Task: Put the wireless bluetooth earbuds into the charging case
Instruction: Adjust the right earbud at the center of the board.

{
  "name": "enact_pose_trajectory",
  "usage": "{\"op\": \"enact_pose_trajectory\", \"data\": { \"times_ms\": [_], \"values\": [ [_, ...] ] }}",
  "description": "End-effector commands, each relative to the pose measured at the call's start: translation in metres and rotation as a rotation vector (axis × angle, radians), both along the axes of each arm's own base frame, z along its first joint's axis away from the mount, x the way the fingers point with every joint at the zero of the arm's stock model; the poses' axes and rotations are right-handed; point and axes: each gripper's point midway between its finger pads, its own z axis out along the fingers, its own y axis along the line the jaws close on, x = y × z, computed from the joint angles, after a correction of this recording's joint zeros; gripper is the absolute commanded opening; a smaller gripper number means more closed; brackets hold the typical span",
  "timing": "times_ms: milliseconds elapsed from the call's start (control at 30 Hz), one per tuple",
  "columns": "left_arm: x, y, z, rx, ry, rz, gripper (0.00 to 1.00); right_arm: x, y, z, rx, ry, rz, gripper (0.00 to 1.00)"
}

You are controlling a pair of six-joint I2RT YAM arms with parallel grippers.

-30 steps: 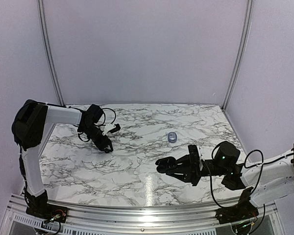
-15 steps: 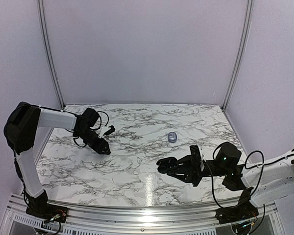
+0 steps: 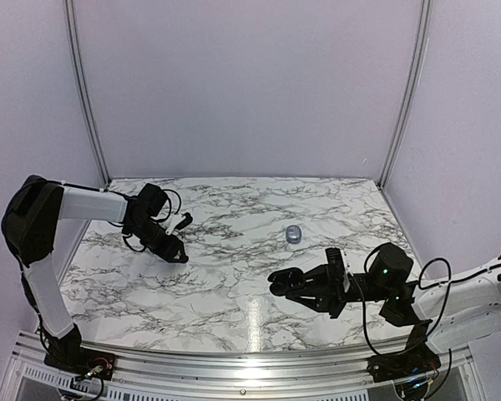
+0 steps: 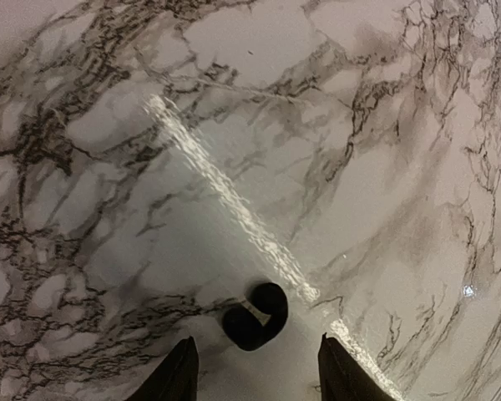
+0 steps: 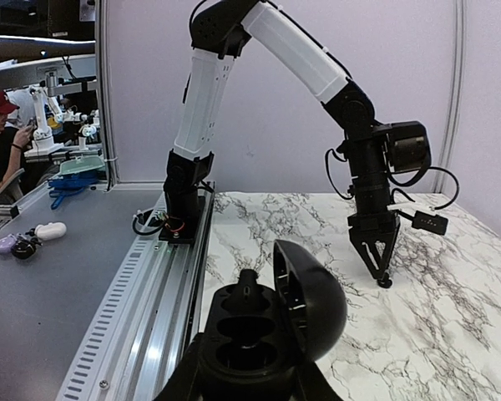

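Currently right hand (image 3: 282, 281) holds open black case (image 5: 263, 330); earbud (image 4: 255, 316) on marble (image 4: 359, 167).

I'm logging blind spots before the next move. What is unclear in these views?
- Top view: glossy black earbud lost under left claw.
- Right wrist view: right claw cut by bottom edge, behind open black charging case.
- Top view: small grey oval too small to identify.

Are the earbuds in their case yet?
Not yet. Done: the right gripper holds the black case open, though its sockets look empty. In hand: the left gripper hangs open over a black bud on the table. Left: grab it and seat it in the case.
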Motion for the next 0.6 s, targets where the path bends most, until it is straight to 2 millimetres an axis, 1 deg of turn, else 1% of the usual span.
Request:
{"op": "enact_pose_trajectory", "data": {
  "times_ms": [0, 67, 167, 233, 567],
  "values": [
    [0.035, 0.001, 0.019, -0.01, -0.06, 0.05, 0.53, 0.001, -0.003, 0.012, 0.041, -0.022, -0.008, 0.0],
    [0.043, -0.004, 0.021, -0.025, -0.065, 0.043, 0.54, 0.001, -0.004, 0.012, 0.04, -0.024, -0.013, 0.0],
    [0.045, -0.013, 0.024, -0.062, -0.052, 0.034, 0.54, 0.001, -0.005, 0.012, 0.038, -0.027, -0.019, 0.0],
    [0.041, -0.016, 0.023, -0.083, -0.035, 0.026, 0.53, 0.001, -0.006, 0.013, 0.04, -0.028, -0.023, 0.0],
    [0.016, -0.026, 0.0, -0.06, 0.034, -0.002, 0.52, 0.0, -0.008, 0.011, 0.039, -0.025, -0.025, 0.0]
  ]
}}
